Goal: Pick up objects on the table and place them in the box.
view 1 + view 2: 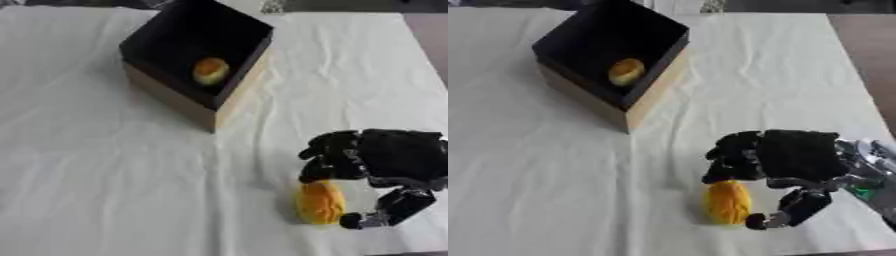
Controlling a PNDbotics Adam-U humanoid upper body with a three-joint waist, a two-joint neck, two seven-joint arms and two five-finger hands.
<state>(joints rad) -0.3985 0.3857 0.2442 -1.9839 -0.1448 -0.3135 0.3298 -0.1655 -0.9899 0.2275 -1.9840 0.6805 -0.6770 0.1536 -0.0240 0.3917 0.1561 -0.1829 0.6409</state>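
Note:
A wooden box [179, 100] with a black inside stands tilted at the back of the white-clothed table. A small yellow-orange round object [211, 70] lies inside it. A larger orange oval object [320, 202] lies on the cloth at the front right. My right hand [394, 157] comes in from the right edge. Its curled fingers [328, 160] sit against the far end of the oval, and its thumb [389, 210] touches the oval's near right side. The oval still rests on the cloth. The left hand does not show in either view.
A wrinkled white cloth [105, 175] covers the table. Its right edge [859, 75] borders a brown floor strip. The box stands between the hand and the far left part of the table.

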